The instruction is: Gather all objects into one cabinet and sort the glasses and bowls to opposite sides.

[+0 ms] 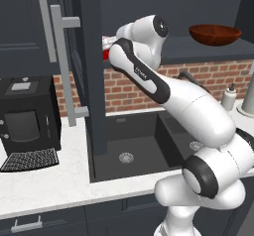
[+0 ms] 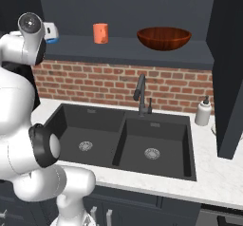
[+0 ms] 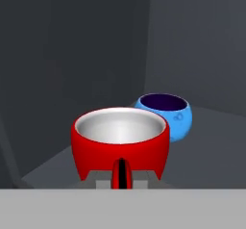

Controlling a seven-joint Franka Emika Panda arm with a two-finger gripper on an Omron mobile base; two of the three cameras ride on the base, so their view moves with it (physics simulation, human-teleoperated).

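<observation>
Red mug (image 3: pixel 120 144) sits low-centre in the hand view, inside the cabinet (image 3: pixel 72 55), its handle pinched by your gripper (image 3: pixel 121 174). Blue bowl (image 3: pixel 166 115) waits just behind, to the right. Lift it straight, steer clear of that bowl.

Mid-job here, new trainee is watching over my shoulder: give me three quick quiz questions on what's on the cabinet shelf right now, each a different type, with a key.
1. True or false: the brown bowl sits upside down on the cabinet shelf.
2. In the right base view, which lies nearest the brown bowl? A) orange mug B) blue bowl C) soap bottle
3. Fill in: in the hand view, the gripper is shut on the handle of the ____ mug, with the blue bowl just behind it.

Key: 1 false, it stands upright; 2 A; 3 red.
</observation>
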